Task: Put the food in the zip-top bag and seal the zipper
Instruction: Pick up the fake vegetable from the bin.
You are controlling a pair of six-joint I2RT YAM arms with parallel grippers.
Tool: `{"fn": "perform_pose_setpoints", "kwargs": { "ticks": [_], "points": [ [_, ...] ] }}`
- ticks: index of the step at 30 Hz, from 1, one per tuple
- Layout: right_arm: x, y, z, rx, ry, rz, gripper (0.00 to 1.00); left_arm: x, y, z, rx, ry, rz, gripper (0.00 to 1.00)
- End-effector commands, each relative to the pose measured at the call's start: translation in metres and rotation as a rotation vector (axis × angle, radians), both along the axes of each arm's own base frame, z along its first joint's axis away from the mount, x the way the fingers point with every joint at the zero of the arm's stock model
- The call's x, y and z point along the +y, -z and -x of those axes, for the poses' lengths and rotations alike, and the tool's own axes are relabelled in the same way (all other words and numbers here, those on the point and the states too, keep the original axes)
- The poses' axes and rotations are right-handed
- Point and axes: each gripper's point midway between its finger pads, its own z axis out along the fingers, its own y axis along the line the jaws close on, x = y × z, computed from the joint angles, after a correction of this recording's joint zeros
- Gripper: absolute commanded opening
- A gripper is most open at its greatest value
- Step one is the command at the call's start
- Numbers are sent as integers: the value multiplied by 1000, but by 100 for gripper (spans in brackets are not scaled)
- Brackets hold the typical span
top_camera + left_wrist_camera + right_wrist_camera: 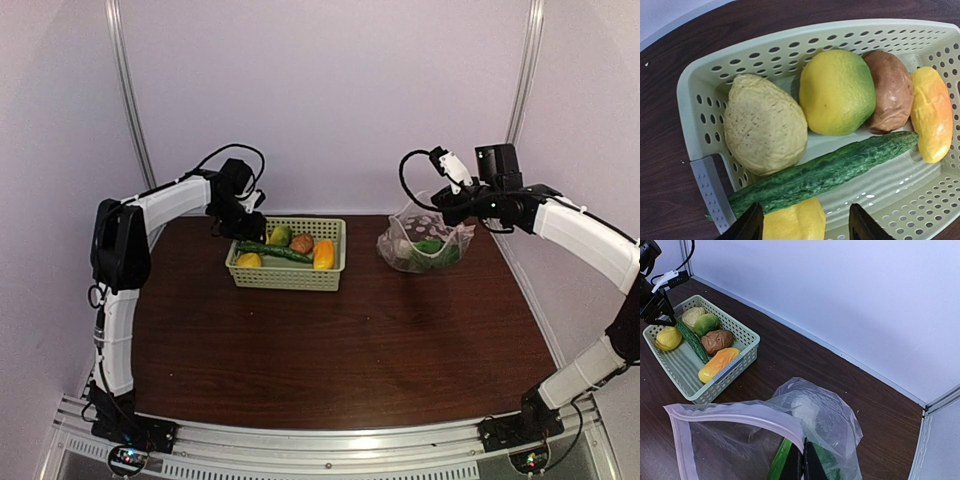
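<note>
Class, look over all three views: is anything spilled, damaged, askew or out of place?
Nothing is spilled or broken. Only the zip-top bag looks untidy: it slumps crumpled on the table, its mouth edge pinched in the right hand. The cucumber lies slantwise in the basket.

Free passage is left along the near edge of the table (340,350) and between basket (288,272) and zip-top bag (425,245); the far edge is obstructed by both, and the basket is crowded with food (837,92).

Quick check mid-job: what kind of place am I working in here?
Probably an enclosed lab test booth, not a kitchen: plain white walls on metal posts, a dark table fronted by a metal rail, and toy food in a basket near a plastic bag.
</note>
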Motion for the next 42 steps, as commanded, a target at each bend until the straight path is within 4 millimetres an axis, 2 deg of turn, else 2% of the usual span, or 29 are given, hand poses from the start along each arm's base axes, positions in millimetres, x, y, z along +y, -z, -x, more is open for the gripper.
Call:
{"fn": "perform_pose_setpoints", "kwargs": {
  "ticks": [1, 6, 15, 22, 25, 28, 31, 34, 39, 42],
  "points": [
    [5, -7, 4, -22, -18, -26, 0, -18, 5, -8, -68, 122, -36, 59],
    [5, -5, 5, -16, -22, -28, 0, -1, 3, -19, -158, 260, -229, 57],
    [7, -2, 6, -8, -29, -35, 0, 8, 19, -21, -177, 374, -349, 55],
    [7, -2, 6, -4, -28, -39, 0, 8, 44, -10, -142, 476, -409, 49],
    [7, -2, 7, -1, -29, -42, 0, 10, 51, -12, -140, 486, -430, 47],
    [8, -2, 7, 0, -30, -45, 0, 3, 56, -5, -118, 526, -404, 47],
    [7, 0, 7, 5, -28, -44, 0, -6, 53, 5, -123, 578, -432, 47],
    [7, 1, 6, 6, -27, -43, 0, -3, 61, 5, -116, 589, -494, 47],
    [8, 2, 6, 12, -31, -45, 0, 12, 86, 3, -72, 575, -585, 38],
    [7, 1, 6, 6, -26, -43, 0, 8, 84, -2, -87, 561, -589, 31]
  ]
}}
